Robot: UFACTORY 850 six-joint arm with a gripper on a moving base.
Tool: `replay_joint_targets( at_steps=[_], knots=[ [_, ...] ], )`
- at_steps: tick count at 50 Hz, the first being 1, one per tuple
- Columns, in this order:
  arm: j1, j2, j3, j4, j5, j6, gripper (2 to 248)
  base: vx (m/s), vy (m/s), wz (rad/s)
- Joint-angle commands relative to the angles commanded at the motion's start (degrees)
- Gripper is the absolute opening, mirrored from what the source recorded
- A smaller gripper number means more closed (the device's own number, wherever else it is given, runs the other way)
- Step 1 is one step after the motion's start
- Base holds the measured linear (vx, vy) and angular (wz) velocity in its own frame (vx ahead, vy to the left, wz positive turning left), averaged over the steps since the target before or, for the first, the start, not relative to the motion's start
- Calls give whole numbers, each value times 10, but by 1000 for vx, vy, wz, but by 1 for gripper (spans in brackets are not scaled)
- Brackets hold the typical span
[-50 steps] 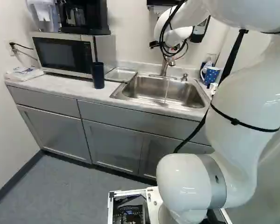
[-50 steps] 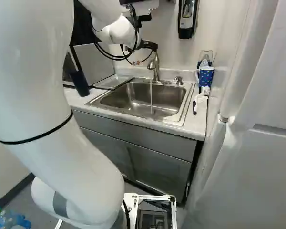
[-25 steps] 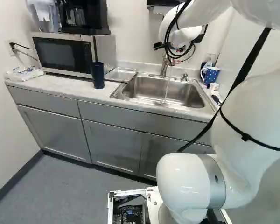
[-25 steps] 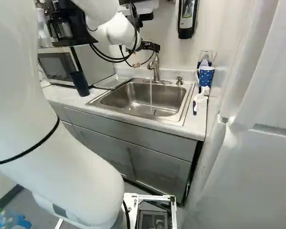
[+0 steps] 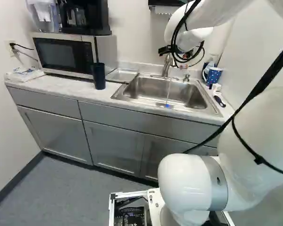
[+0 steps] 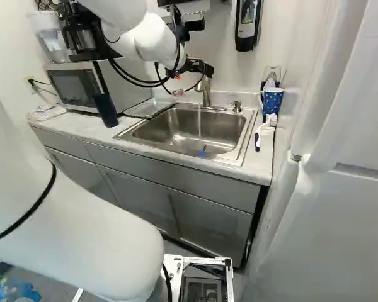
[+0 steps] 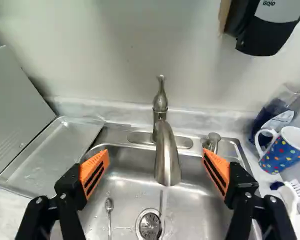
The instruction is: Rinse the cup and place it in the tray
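Observation:
My gripper [image 6: 200, 67] is up by the faucet [image 6: 206, 90] over the sink. In the wrist view the gripper [image 7: 156, 157] stands open, its orange pads wide apart, with the faucet [image 7: 167, 155] ahead between them and nothing gripped. Water runs from the spout towards the drain. A dark blue cup [image 5: 99, 76] stands upright on the counter, left of the sink. Between the microwave and the sink lies a shallow metal tray [image 7: 50, 155]. Right of the sink is a blue dotted mug [image 7: 287, 151].
The sink [image 5: 146, 89] holds a small spoon [image 7: 109, 212]. A brush [image 6: 264, 129] lies on the counter near the mug, with a soap pump [image 6: 237, 106] behind the sink. The microwave [image 5: 63, 55] stands at the left; a dispenser [image 6: 247, 25] hangs above.
My arm has swung and lowered, and its wrist has shifted slightly right by the faucet. A blue spot has appeared where the water lands in the sink. The base has stayed still.

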Motion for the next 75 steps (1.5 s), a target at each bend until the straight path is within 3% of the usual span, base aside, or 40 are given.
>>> replay_joint_targets(
  at_steps=[50,75],
  knots=[
    [-1,11,10,0,-251,0,247,0,0,0],
    [0,12,10,0,-251,0,247,0,0,0]
  ],
)
